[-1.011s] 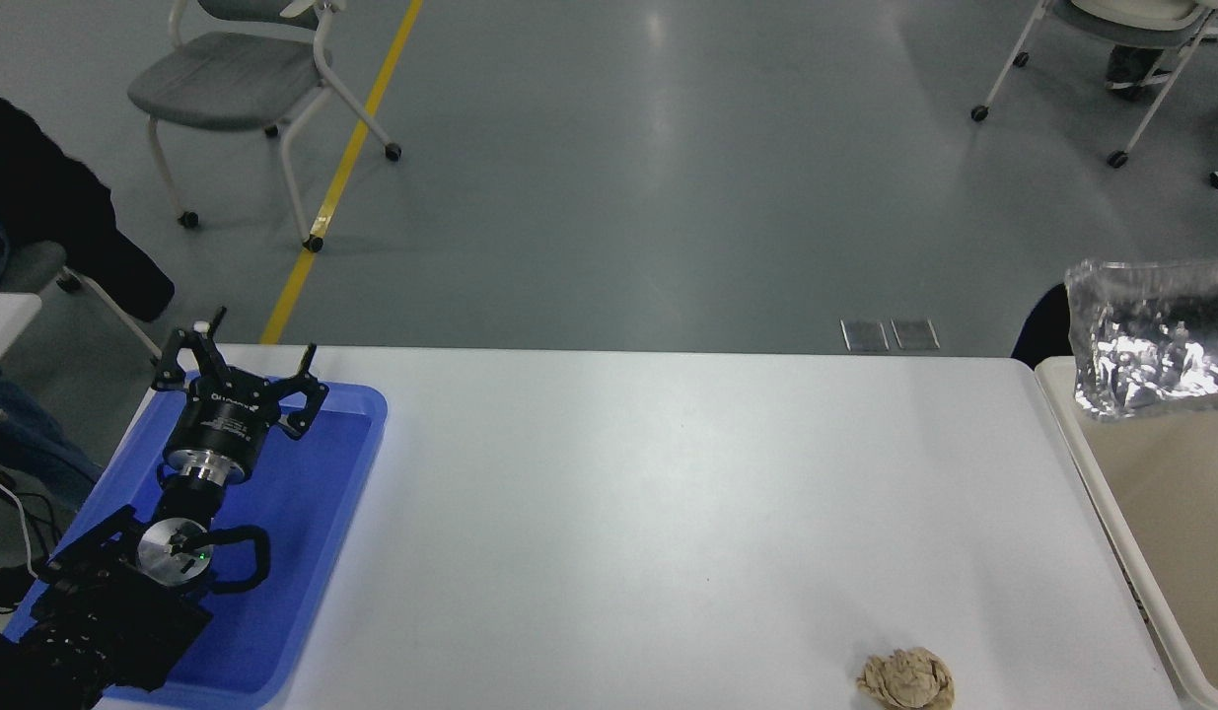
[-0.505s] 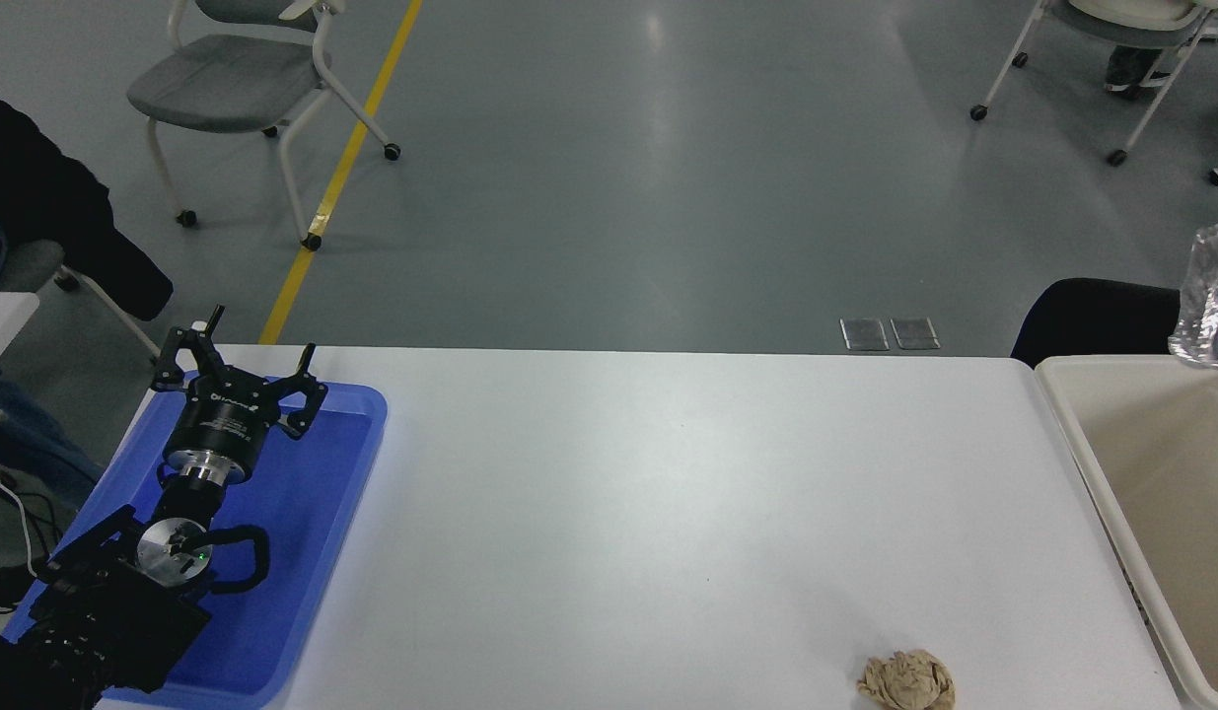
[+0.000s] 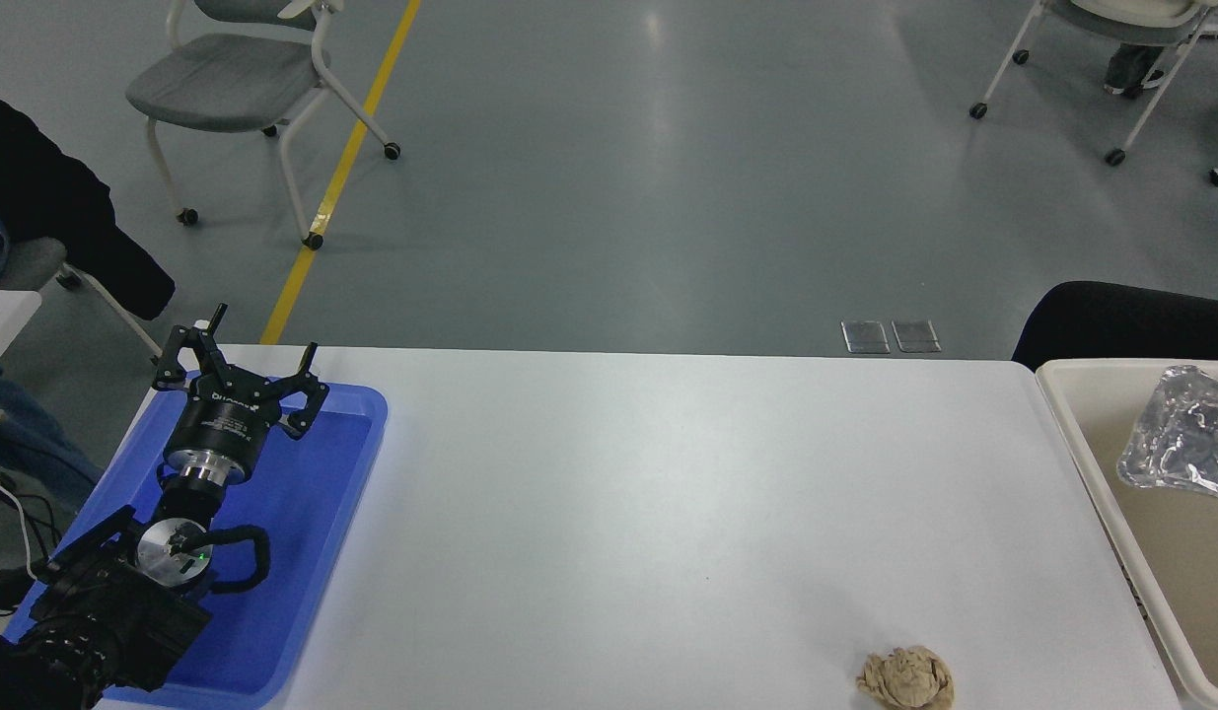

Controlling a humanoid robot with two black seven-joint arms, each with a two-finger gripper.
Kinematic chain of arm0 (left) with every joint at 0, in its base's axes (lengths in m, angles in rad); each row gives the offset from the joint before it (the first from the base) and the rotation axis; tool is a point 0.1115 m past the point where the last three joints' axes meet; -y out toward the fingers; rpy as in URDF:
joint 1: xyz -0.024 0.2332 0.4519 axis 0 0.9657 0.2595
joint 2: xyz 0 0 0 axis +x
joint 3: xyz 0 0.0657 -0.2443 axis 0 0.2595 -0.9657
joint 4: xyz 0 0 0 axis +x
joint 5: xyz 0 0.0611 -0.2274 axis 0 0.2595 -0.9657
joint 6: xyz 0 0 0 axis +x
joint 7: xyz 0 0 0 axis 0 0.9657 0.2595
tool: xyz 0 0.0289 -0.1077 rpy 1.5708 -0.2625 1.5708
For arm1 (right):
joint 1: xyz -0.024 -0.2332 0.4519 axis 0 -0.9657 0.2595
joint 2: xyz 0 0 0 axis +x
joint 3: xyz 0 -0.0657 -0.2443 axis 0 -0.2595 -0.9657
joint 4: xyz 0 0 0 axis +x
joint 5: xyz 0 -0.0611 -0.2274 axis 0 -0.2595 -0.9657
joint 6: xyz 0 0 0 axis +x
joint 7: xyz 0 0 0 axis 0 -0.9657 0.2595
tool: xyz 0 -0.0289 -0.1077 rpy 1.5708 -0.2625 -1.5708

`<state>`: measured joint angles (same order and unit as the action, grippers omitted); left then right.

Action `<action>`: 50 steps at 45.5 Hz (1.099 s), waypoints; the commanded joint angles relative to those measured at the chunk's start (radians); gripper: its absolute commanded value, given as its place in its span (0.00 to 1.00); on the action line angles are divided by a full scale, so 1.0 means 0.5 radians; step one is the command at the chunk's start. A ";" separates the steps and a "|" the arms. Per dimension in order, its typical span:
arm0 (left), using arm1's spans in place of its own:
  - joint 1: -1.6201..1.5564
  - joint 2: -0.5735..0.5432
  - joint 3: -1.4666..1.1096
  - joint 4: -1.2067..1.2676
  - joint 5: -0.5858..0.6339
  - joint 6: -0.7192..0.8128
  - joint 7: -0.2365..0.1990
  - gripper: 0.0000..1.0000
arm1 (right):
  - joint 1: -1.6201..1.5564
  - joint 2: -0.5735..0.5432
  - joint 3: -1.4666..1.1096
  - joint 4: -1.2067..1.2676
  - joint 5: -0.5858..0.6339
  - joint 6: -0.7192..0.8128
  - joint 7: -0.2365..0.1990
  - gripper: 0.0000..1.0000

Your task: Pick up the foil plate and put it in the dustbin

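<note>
The foil plate is at the dustbin at the far right, its crinkled silver skin catching the light. It shows toward the bin's far end, over the tan inside, and the picture's right edge cuts it off, so I cannot tell whether it rests flat on the bottom, leans against a wall or is held up from out of view. The dustbin's pale rounded rim runs along the right end of the white surface, touching or just beside that edge; I cannot tell which.

Behind the bin's far corner there is a dark rounded shape, too plain to name. Near the front edge of the surface, toward the right and well apart from the bin, lies a small crumpled tan paper ball.

Over on the other end, a blue tray lies at the left corner of the surface. The left gripper hangs over it on its black arm, fingers spread apart and holding nothing. The right arm is out of sight.

Beyond the surface is grey floor with a yellow line, a grey chair on castors at the far left, and a person's dark sleeve at the left edge.
</note>
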<state>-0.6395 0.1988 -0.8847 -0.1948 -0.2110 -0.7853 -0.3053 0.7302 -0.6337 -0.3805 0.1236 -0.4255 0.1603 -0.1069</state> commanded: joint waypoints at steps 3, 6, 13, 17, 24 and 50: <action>0.000 0.001 -0.001 0.000 -0.001 0.000 0.000 1.00 | -0.107 0.031 0.166 -0.029 0.060 -0.048 -0.007 1.00; 0.000 0.001 -0.001 0.000 0.002 0.000 0.000 1.00 | -0.107 0.034 0.163 -0.029 0.063 -0.048 -0.007 1.00; 0.000 -0.002 -0.001 0.000 -0.001 0.000 0.000 1.00 | -0.083 0.043 0.160 -0.008 0.063 -0.038 -0.004 1.00; 0.000 -0.002 0.002 0.000 -0.001 0.000 0.000 1.00 | -0.013 0.043 0.138 0.041 0.050 -0.026 -0.004 1.00; 0.000 -0.002 -0.001 0.000 0.002 0.000 0.000 1.00 | 0.239 -0.009 -0.024 0.323 0.017 -0.014 -0.007 1.00; 0.000 -0.005 0.002 0.000 0.002 0.000 0.000 1.00 | 1.705 -0.126 -1.208 1.992 -0.327 0.093 0.008 1.00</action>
<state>-0.6401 0.1964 -0.8840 -0.1954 -0.2101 -0.7854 -0.3052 1.2586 -0.7175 -0.7524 0.8169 -0.5199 0.1586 -0.1082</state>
